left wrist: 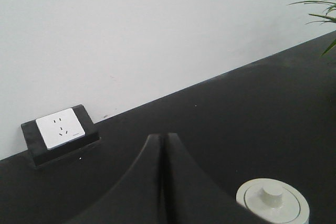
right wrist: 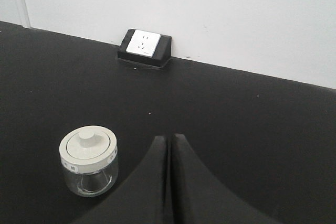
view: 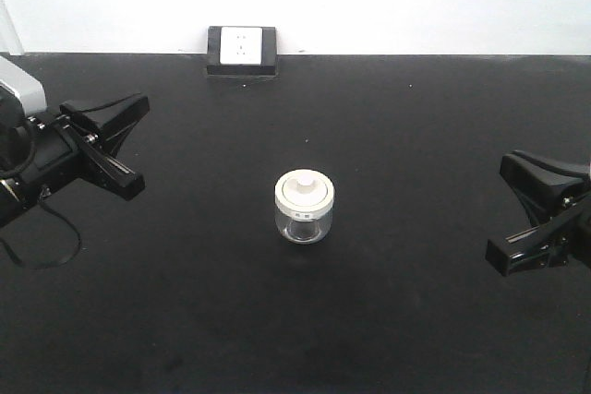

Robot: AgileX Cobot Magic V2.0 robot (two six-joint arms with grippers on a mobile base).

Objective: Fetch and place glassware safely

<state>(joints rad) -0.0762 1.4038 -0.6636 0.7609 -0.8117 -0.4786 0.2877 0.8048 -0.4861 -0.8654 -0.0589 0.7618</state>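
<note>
The glassware, a small squat clear jar point(view: 304, 208) with a wide cream-white knobbed lid, stands upright in the middle of the black table point(view: 416, 117). My left gripper point(view: 138, 101) hovers at the table's left, well apart from the jar, fingers pressed together with nothing between them. In the left wrist view the shut left gripper point(left wrist: 161, 136) points toward the wall, and the jar's lid point(left wrist: 273, 200) shows at the lower right. My right gripper point(view: 508, 165) is at the far right, also shut and empty. The right wrist view has the jar point(right wrist: 89, 160) left of the shut right gripper point(right wrist: 169, 138).
A white socket plate on a black block point(view: 243, 50) sits at the table's far edge against the white wall, also seen as the socket block point(left wrist: 59, 129) and the socket block point(right wrist: 144, 44). Green plant leaves point(left wrist: 323, 3) reach in at the right. A black cable point(view: 46, 237) loops under the left arm.
</note>
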